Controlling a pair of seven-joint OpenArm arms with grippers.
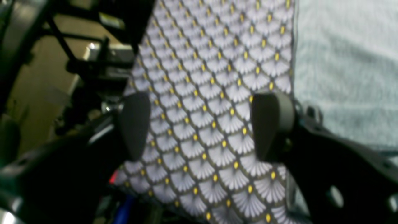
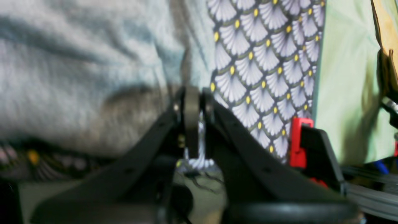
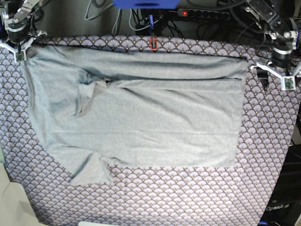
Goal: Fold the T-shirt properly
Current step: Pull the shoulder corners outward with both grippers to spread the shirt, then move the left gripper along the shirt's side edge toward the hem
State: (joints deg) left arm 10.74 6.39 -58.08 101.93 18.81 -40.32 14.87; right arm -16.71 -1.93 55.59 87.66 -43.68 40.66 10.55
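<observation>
The light grey T-shirt [image 3: 136, 113] lies spread on the patterned tablecloth [image 3: 188, 197], its far part folded over toward the near side, with one sleeve sticking out at the near left. My right gripper [image 3: 19, 51] is at the shirt's far left corner. In the right wrist view its fingers [image 2: 192, 105] are pressed together on the shirt's edge, and the grey cloth [image 2: 77, 71] hangs slightly raised beside them. My left gripper [image 3: 273, 75] hovers open over bare tablecloth just off the shirt's far right corner. Its two pads [image 1: 133, 124] stand wide apart, the shirt [image 1: 345, 62] to one side.
A red clamp [image 3: 153, 43] grips the table's far edge in the middle, and another red clamp [image 2: 297, 143] shows by the right gripper. Cables and a power strip [image 3: 202, 14] lie behind the table. Dark frame parts [image 1: 93, 62] stand beyond the cloth's edge.
</observation>
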